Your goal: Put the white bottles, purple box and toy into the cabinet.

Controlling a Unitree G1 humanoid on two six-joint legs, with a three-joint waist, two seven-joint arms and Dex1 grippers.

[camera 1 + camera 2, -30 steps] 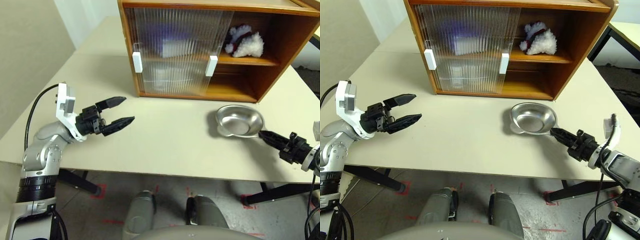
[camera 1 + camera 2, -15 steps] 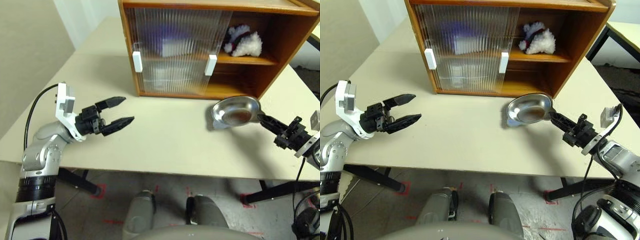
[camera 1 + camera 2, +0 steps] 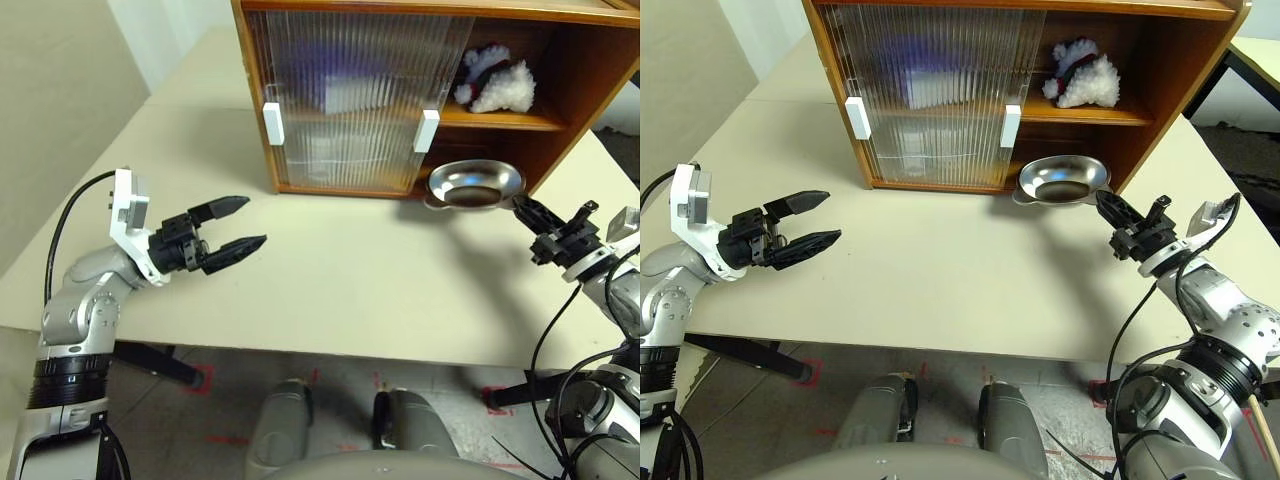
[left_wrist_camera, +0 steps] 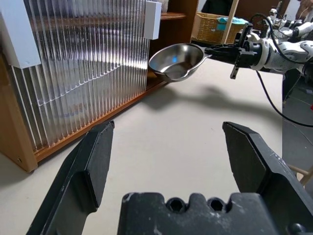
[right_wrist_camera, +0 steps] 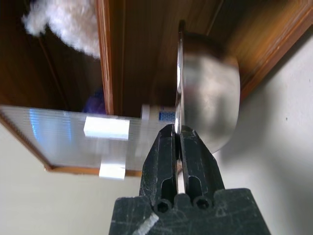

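Risk, dish (image 3: 474, 185): pinched by a thin rim only, hanging clear of the table (image 3: 330, 270); likely to swing or slip out under a quick wrist move.
Risk, cabinet (image 3: 585, 75): dish sits just ahead of the open right bay; could clip the bottom board or the right door's handle (image 3: 426, 131) if driven in low or off line.
Risk, toy (image 3: 497, 86): on the shelf above and beyond the dish; could be nudged if the dish rises going in.
Right gripper (image 5: 177, 134): pressed together on the dish rim, bowl carried ahead of the fingertips, edge-on in the wrist view.
Left gripper (image 3: 243, 222): spread wide, holding nothing, touching nothing; bare table between and below the fingers, the cabinet doors well ahead.
Purple box (image 3: 335, 92): blurred purple shape behind the ribbed doors, upper shelf, far beyond the left fingertips.
Bottles (image 3: 335, 155): pale blur behind the doors on the lower level, probably them; not clear enough to be sure.
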